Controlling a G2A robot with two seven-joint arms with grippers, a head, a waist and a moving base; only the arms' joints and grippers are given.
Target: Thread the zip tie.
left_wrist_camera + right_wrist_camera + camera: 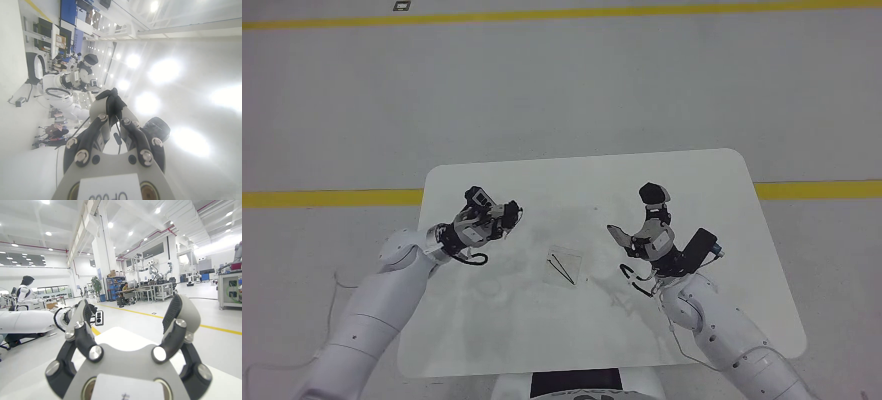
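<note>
Ribbed pads (pixel 171 311) of right pincer (pixel 131 299)

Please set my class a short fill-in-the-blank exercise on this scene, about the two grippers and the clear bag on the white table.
1. The right gripper is wide ___, with nothing between its fingers.
2. The left gripper is ___.
3. The clear plastic bag holding the thin black zip tie lies flat on the white rounded table, ___ the two grippers.

Missing words: open; shut; between.
</note>
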